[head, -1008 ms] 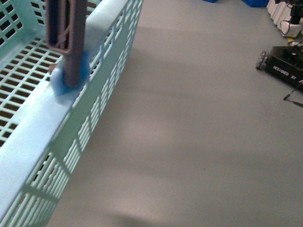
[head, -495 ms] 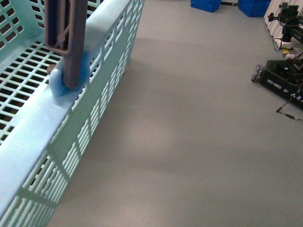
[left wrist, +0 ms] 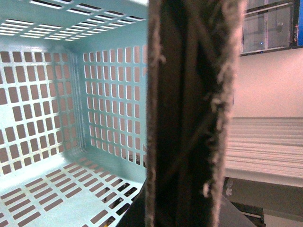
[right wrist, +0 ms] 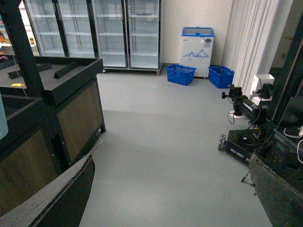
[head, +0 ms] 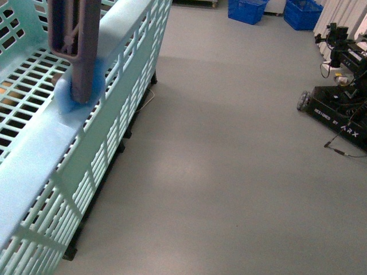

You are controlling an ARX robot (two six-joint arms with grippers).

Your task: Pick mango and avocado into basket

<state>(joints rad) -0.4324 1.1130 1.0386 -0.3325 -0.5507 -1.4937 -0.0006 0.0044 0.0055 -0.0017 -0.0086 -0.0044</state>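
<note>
Right claw [right wrist: 170, 163] hangs spread and empty above the grey floor [head: 229, 172]. The left claw is closed on the basket's handle: this dark frayed bar [left wrist: 189, 113] blocks its camera. The teal basket [head: 69, 143] fills the front view's left side, its brown-grey handle [head: 71, 34] upright.

Front view close above basket [head: 34, 149] rim; left wrist inside it; right wrist toward shared floor [head: 229, 172].

A mock supermarket inside a robot test space: tall glass-door fridges [right wrist: 94, 33] line the back wall; a white chest freezer [right wrist: 197, 45] and blue crates [right wrist: 181, 74] stand beside them; a dark wooden display stand [right wrist: 57, 94] edges the grey floor [right wrist: 156, 142]; a slotted shopping basket [head: 40, 154] sits close by; a wheeled robot base [head: 338, 112] is parked nearby.
</note>
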